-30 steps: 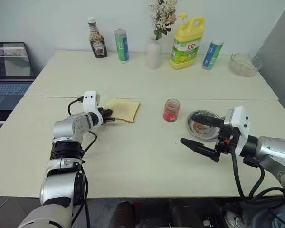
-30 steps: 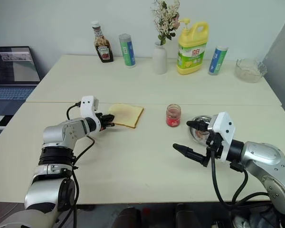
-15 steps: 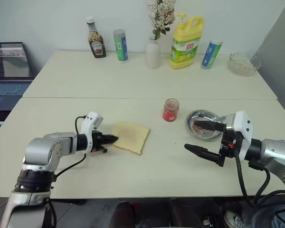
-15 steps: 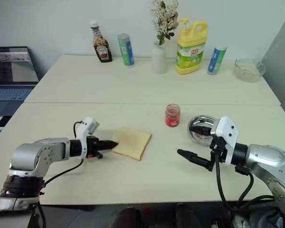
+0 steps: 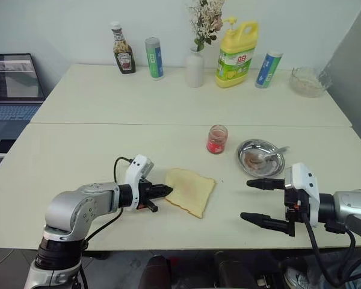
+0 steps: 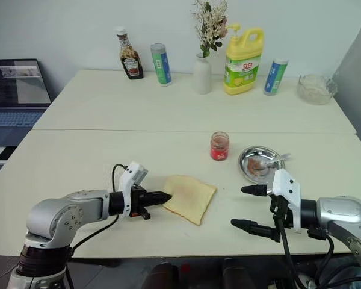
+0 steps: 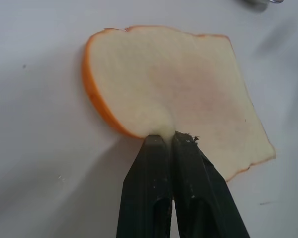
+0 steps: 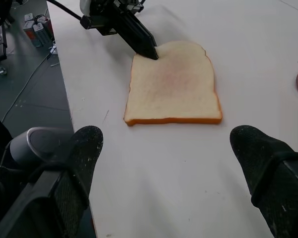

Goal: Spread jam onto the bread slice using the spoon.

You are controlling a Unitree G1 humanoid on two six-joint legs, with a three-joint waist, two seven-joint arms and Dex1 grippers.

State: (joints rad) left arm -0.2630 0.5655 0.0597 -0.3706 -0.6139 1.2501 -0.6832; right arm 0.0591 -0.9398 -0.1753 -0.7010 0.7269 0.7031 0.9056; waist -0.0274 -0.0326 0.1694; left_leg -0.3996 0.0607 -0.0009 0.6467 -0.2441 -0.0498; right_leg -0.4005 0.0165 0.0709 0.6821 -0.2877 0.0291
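The bread slice [image 5: 191, 190] lies flat on the near table [image 5: 168, 150], a faint reddish smear at its middle, with one crust edge pinched between the closed fingers of the left gripper [image 5: 167, 191]. Across from it, well apart, the right gripper [image 5: 248, 199] hovers with its fingers spread wide, holding nothing. Beyond that gripper sits the round steel dish [image 5: 261, 158] with the spoon [image 5: 272, 155] resting in it, and beside the dish stands the jam [image 5: 216, 139] jar.

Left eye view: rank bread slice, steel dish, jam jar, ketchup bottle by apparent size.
1. bread slice
2. steel dish
3. ketchup bottle: farther from the camera, so unsure against the jar
4. jam jar
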